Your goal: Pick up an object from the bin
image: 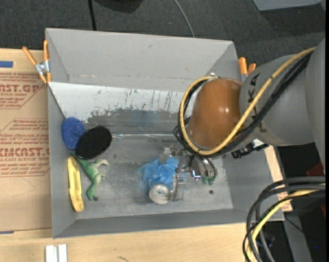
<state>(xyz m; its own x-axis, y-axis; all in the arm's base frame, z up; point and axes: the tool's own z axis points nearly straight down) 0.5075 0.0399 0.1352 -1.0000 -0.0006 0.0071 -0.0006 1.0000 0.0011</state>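
jaws by blue wad (160, 172) | silver can (160, 193) touching it | green dinosaur (93, 174) apart

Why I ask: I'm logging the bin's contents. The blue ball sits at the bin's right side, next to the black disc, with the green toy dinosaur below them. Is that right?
Not quite. The camera view shows the blue ball at the left side of the bin, not the right. The rest holds: it is next to the black disc, with the green toy dinosaur below them.
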